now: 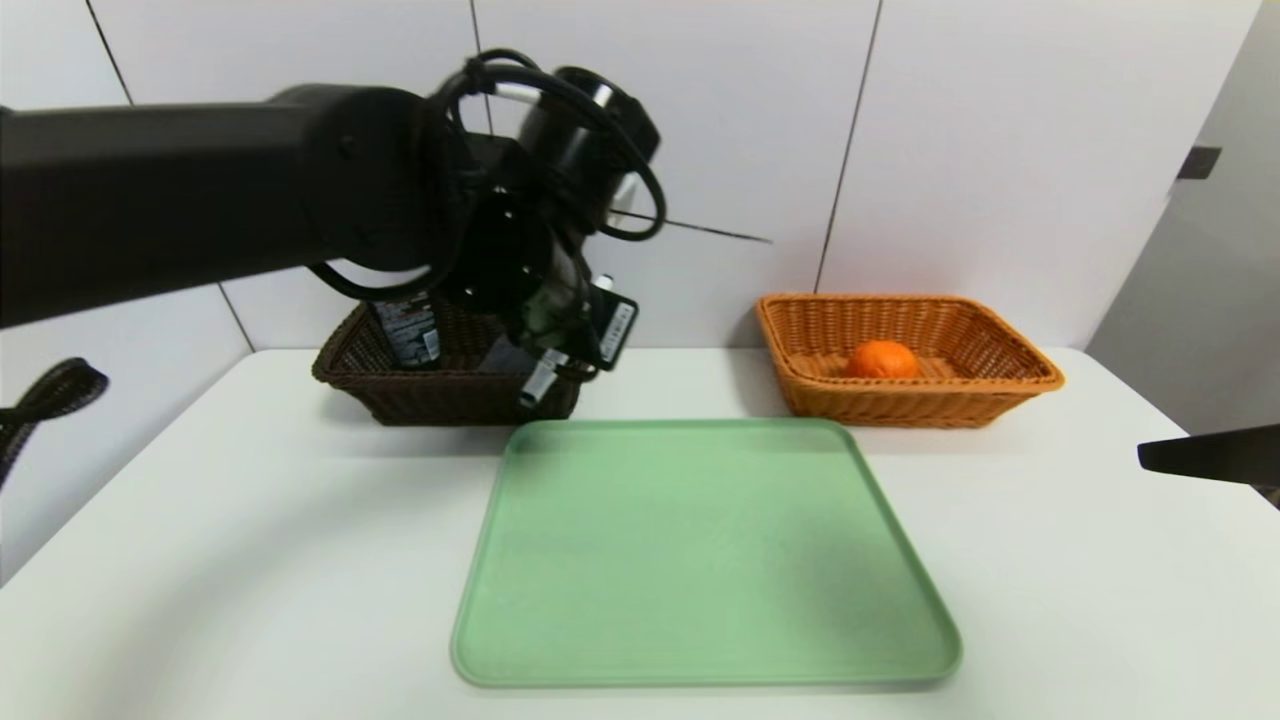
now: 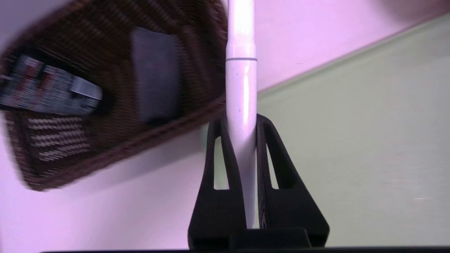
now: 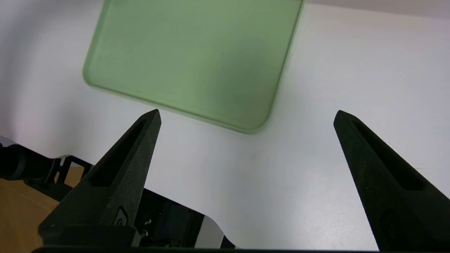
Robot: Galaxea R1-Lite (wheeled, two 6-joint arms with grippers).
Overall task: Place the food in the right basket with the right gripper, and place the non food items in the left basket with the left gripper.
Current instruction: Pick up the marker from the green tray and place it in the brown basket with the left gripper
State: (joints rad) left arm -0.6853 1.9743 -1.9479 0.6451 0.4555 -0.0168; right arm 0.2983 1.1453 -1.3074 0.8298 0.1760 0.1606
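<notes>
Pen (image 2: 241, 88) was pinched in left pincer (image 2: 241, 117), near inner end of brown basket (image 1: 450, 398); clearance over rim unclear. Likely light, stiff, slick, not very fragile; could roll or twist in the narrow grip. Mid-barrel hold looked best, lowering it well inside before release. Tube (image 1: 408, 330) and soft-looking cloth (image 2: 158, 73) lay in that basket. Orange (image 1: 882, 360) sat in orange basket (image 1: 890, 408), probably firm, heavier. Right pincer (image 3: 248, 111) was idle, spread wide over table (image 3: 253, 168), nothing held.
</notes>
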